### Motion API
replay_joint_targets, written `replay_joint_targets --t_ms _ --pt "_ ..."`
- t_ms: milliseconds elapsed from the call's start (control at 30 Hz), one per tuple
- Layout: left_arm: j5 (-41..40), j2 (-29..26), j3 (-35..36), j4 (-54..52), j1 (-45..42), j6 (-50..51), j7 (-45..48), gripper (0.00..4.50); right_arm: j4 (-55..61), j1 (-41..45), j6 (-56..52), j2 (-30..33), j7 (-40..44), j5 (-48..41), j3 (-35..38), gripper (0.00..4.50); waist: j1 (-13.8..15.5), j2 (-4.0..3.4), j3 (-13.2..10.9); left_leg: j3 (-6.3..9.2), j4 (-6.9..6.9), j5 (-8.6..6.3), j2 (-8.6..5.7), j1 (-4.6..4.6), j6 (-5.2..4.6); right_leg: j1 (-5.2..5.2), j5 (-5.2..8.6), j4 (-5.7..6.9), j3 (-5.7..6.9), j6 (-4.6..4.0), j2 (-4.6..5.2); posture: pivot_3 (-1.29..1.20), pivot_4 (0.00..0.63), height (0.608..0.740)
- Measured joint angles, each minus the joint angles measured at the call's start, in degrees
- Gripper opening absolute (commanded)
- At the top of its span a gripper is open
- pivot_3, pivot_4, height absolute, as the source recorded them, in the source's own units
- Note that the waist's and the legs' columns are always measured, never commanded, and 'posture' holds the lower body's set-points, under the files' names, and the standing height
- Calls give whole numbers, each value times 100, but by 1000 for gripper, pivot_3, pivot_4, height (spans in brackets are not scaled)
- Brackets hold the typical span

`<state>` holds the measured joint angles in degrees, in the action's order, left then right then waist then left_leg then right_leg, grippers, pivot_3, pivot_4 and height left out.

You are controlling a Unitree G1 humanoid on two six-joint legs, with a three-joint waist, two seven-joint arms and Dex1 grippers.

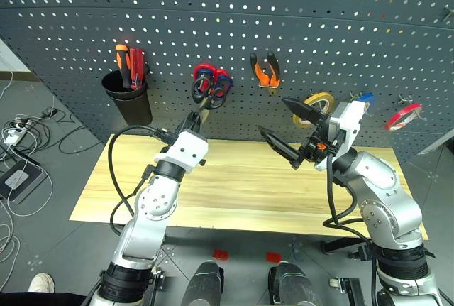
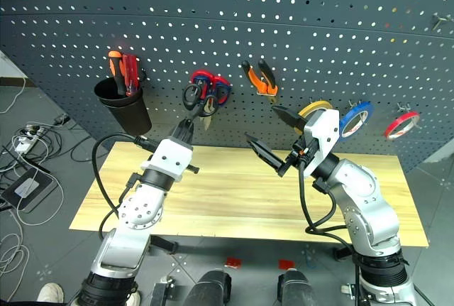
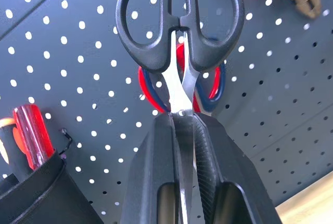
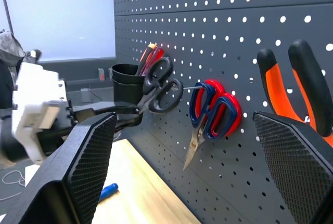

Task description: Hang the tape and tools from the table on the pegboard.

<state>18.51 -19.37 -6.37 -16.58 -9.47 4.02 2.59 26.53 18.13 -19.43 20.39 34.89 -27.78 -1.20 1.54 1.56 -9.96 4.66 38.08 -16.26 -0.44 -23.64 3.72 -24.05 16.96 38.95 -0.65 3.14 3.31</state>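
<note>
A: Starting at our left gripper [image 3: 179, 182]: it is clamped on the blades of the black-handled scissors [image 3: 179, 21], handles pointing up toward the pegboard [image 1: 298, 22].

B: Agreed. From the head cameras we see those black loops raised just beside the red-handled scissors [image 1: 211, 82], which already hang on a hook. Whether the two pairs touch, we cannot tell.

A: And our right gripper [image 1: 287, 130]?

B: Its jaws stand wide apart, holding nothing, hovering above the table [image 1: 234, 185] in front of the yellow-tan tape [image 1: 316, 107] on the board.

A: So the tape is up. The orange-and-black pliers [image 1: 264, 70] hang between the red scissors and the tape, with the blue tape ring [image 2: 353, 118] and red tape ring [image 1: 403, 116] further right.

B: Then we judge the step in hand to be hanging the black scissors. The next move calls for threading one handle loop over the red-handled scissors' hook, then easing the grip so the scissors settle.

A: The right wrist view shows a thin peg just beside the loops. We should line a loop up with it.

B: One thing remains on the table: the blue-handled screwdriver [image 4: 108, 192] lies on the wood near the board. We would expect our empty right gripper to take it afterwards.

A: The black cup [image 1: 128, 100] holds the red and orange screwdrivers [image 1: 129, 66]; those stay.
</note>
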Motion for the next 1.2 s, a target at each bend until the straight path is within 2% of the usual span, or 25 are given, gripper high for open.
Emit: replay_joint_targets --t_ms 267,433,1033,1067,1200 --pt "-5 198 19 205 -179 53 -42 160 -16 83 -1 88 -57 8 10 4500 -1 -4 108 -6 1 -1 0 15 -1 7 0 2 -11 0 -2 85 101 740" --pt "-14 263 81 379 -246 100 -41 160 -38 83 0 109 -119 10 11 4500 -4 -5 129 -8 -9 -9 0 80 -15 74 1 -6 -16 -2 -5 85 101 740" --pt "-133 390 128 839 -552 561 166 160 -38 72 0 163 -158 15 12 4500 -13 -4 133 -8 1 -10 0 82 -17 76 1 1 -17 -2 -5 74 121 740" --pt "-145 390 128 840 -566 560 182 877 -38 67 0 165 -157 15 12 4500 -13 -4 133 -8 1 -10 0 82 -17 76 1 1 -18 -2 -5 74 121 740" --pt "-184 394 127 841 -585 559 202 1960 -39 66 0 175 -152 15 12 4500 -13 -4 133 -8 2 -10 0 82 -17 76 1 1 -18 -2 -5 73 132 740"
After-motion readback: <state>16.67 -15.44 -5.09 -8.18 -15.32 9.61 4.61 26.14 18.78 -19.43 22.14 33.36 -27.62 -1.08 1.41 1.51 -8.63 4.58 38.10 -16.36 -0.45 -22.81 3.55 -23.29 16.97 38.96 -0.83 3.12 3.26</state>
